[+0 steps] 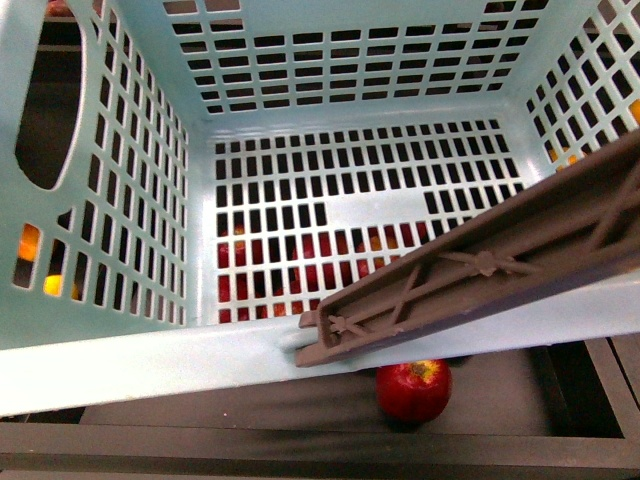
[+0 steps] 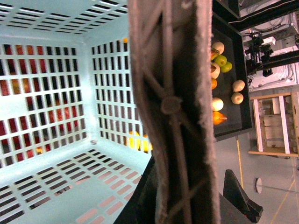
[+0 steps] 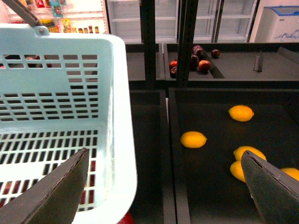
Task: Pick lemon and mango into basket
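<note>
The pale teal basket [image 1: 330,210] fills the front view, hanging above the fruit trays, and I see nothing inside it. Its brown handle [image 1: 480,270] crosses the lower right. My left gripper [image 2: 187,205] is shut on that handle [image 2: 173,102]. My right gripper [image 3: 164,154] is open and empty, beside the basket's wall [image 3: 117,116] and above a black tray. Several yellow-orange lemons lie in that tray, the nearest lemon [image 3: 193,139] just ahead of the gripper. I cannot pick out the mango; only red shapes show through the basket floor.
A round red apple [image 1: 413,388] lies on the dark shelf under the basket's near rim. A black divider [image 3: 167,154] separates the trays. Dark red fruits [image 3: 204,65] lie in a farther tray. Mixed pale and green fruits [image 2: 219,60] fill another tray.
</note>
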Tool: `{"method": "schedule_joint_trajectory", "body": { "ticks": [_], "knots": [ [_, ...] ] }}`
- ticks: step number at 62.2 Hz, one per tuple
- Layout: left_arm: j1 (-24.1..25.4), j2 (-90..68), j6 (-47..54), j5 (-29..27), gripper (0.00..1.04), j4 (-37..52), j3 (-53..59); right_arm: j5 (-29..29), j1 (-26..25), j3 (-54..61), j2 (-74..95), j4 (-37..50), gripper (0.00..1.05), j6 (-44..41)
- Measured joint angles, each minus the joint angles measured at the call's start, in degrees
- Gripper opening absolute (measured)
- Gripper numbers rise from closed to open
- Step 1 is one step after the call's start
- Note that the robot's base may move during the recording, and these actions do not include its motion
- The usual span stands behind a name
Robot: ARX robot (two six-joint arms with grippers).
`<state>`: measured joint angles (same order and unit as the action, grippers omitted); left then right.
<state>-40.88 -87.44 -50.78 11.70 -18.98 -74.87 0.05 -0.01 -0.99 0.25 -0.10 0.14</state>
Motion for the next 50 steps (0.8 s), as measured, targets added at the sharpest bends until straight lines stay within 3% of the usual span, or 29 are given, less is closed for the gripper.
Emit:
{"method": "schedule_joint_trajectory", "body": {
  "ticks": [7,10,15,25,32,50],
  "knots": [
    [0.0,0.0,0.0,-0.3,0.05,0.0,0.0,12.5,0.2,-6.9,11.3,-17.2,0.96,10.5],
    [0.0,0.0,0.1,-0.3,0.05,0.0,0.0,12.3,-3.1,-8.2,16.6,-21.0,0.96,15.0],
    [0.0,0.0,-0.1,-0.1,0.05,0.0,0.0,9.5,-7.8,-8.3,19.2,-20.2,0.96,17.3],
    [0.0,0.0,0.0,0.1,0.05,0.0,0.0,1.2,-20.6,-11.0,27.3,-11.9,0.96,18.5],
    [0.0,0.0,0.0,0.1,0.05,0.0,0.0,-0.8,-28.0,-12.3,37.5,-2.3,0.96,17.8],
    [0.0,0.0,0.0,0.0,0.05,0.0,0.0,0.9,-35.8,-22.3,79.6,26.3,0.96,6.0]
  ]
}}
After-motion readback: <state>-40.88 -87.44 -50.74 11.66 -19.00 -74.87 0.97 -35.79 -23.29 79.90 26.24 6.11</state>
